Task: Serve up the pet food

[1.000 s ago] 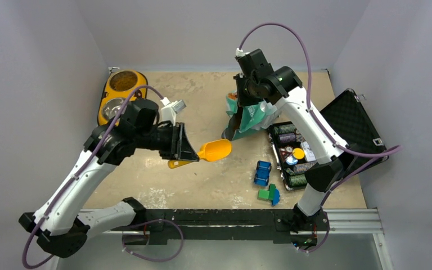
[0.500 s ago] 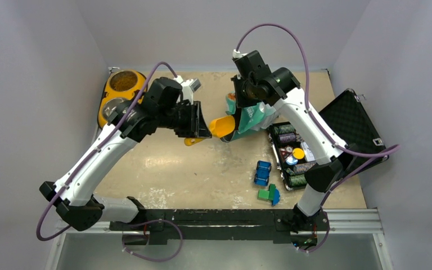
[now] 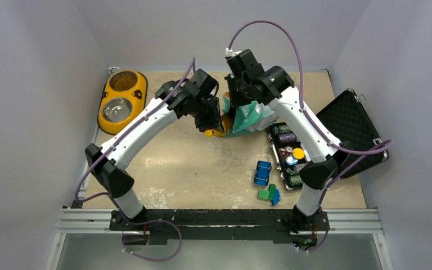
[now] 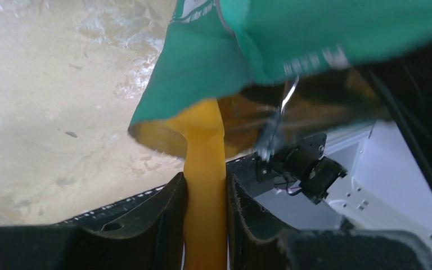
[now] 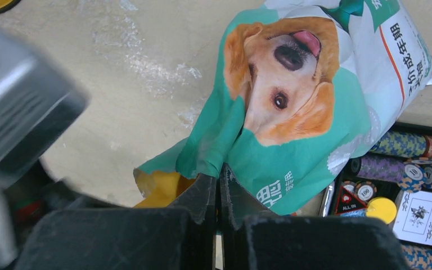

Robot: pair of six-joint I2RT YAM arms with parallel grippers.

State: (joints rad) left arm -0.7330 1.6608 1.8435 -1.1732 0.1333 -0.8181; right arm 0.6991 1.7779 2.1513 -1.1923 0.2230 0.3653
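1. The teal pet food bag [image 5: 292, 135] bears a golden dog's face and a vertical line of Chinese characters on its white side panel; I cannot read more.
2. The bag lies tilted at mid-table, mouth toward the left arm, just beside the open poker chip case [image 3: 292, 154].
3. The left gripper [image 4: 205, 216] is clamped on the handle of a yellow scoop [image 4: 202, 146], whose long axis runs into the bag's mouth.
4. The right gripper [image 5: 219, 191] pinches the bag's upper lip, fingers together on it.
5. A yellow double pet bowl [image 3: 121, 95] sits far left, its far well holding brown kibble [image 3: 124, 80].
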